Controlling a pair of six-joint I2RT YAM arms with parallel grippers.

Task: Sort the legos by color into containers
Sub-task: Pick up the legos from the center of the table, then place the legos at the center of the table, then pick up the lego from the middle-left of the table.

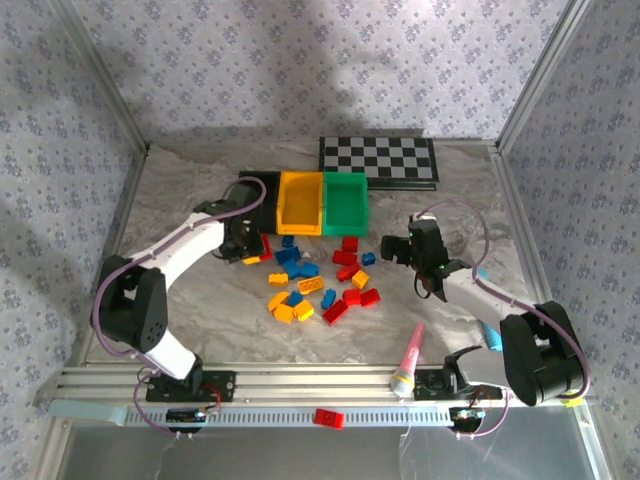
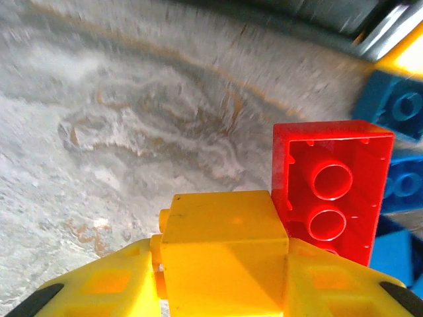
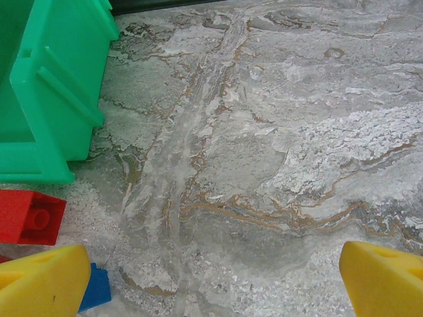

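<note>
1. Two left fingers [image 2: 99, 290] pinched a yellow brick [image 2: 221, 244] beside a red brick [image 2: 330, 185].
2. We saw the right fingers [image 3: 39, 284] spread over the table [image 3: 264, 132], near the green bin [image 3: 53, 86].
3. Loose legos [image 1: 320, 285] lay before three bins [image 1: 300, 203].

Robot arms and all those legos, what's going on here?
It's a sorting job: the legos go by color into the black bin, yellow bin and green bin. The left gripper is pinching a yellow brick, right beside a red brick. The right gripper is open and empty, over bare table by the green bin. Most legos lie piled in front of the bins; the yellow and green ones look empty.
</note>
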